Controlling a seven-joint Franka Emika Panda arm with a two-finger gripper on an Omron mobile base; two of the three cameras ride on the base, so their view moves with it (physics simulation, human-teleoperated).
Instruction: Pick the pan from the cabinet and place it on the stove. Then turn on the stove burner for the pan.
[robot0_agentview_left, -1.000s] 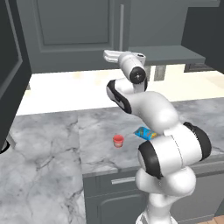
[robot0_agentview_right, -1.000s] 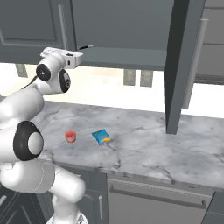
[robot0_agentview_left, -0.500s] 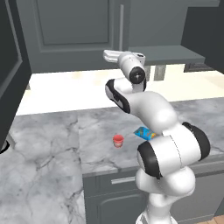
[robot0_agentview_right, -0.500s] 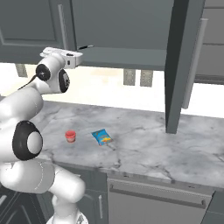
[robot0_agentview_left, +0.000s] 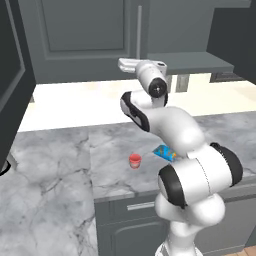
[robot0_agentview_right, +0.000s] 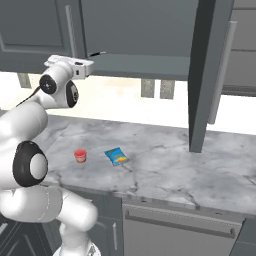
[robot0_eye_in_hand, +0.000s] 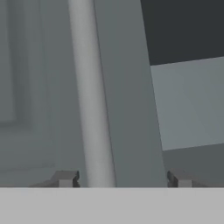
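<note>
Right now pincer (robot0_eye_in_hand: 122, 179) straddles cabinet (robot0_agentview_left: 85, 40) handle (robot0_eye_in_hand: 92, 96), tips apart, nothing gripped. Handle sits off-centre leftwards; I fear one-sided contact, slip during pull.

Left base view: from behind the arm on its left, facing forward and down over the marble counter (robot0_agentview_left: 60, 165), upper cabinet (robot0_agentview_left: 80, 40) above.
Right base view: from behind on its right, same counter (robot0_agentview_right: 165, 170).
Shared: red cup (robot0_agentview_left: 135, 160), blue packet (robot0_agentview_left: 165, 153).
Hand view: very near the cabinet door's bar handle (robot0_eye_in_hand: 92, 100).
</note>
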